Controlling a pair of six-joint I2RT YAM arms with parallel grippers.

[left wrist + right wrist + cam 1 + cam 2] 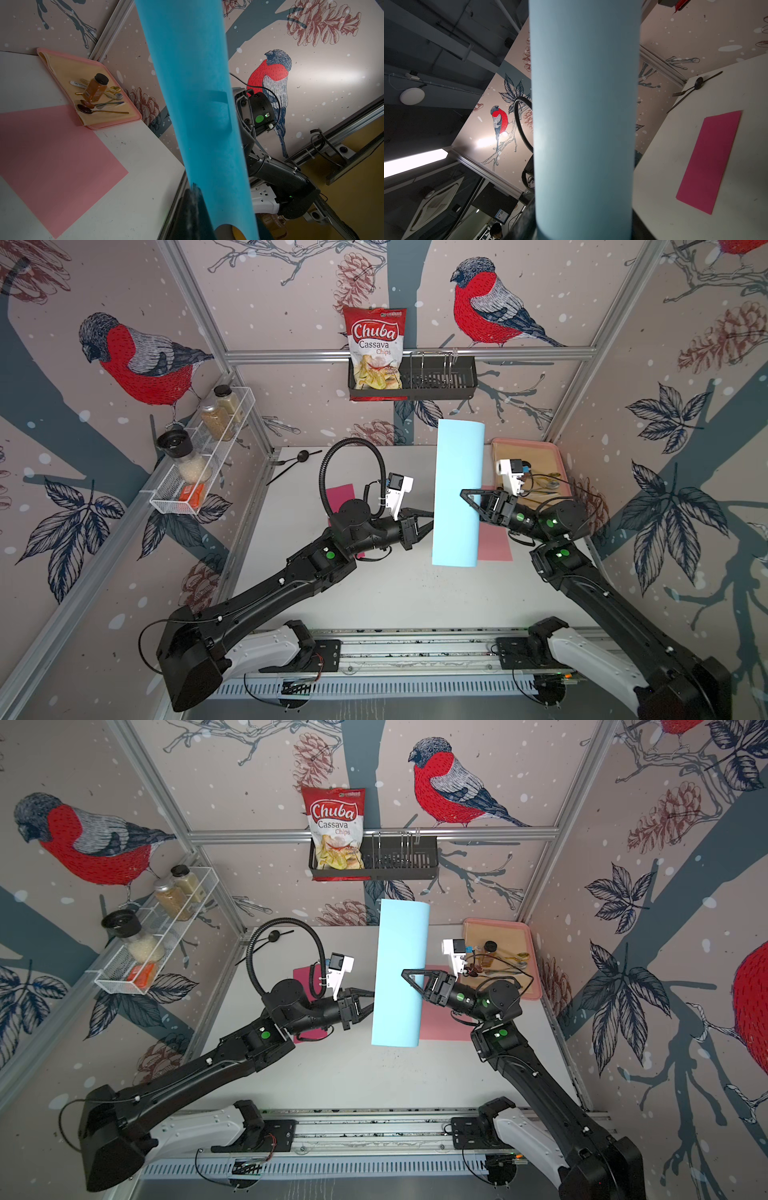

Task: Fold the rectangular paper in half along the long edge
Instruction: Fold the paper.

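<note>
The blue paper (pixel 455 460) hangs above the middle of the table (pixel 374 593), bent into a soft loop, because the left pincer (pixel 430 523) is clamped on its meeting long edges while the right pincer (pixel 468 506), jaws apart, straddles the rounded bend, probably to flatten the crease

place: robot lab cell | evidence: aluminium frame (pixel 291 354), wallpaper panels (pixel 665 377)

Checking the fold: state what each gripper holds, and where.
Left gripper pinches the blue paper at the middle of one long side. Right gripper straddles the opposite side; whether it grips cannot be told.
</note>
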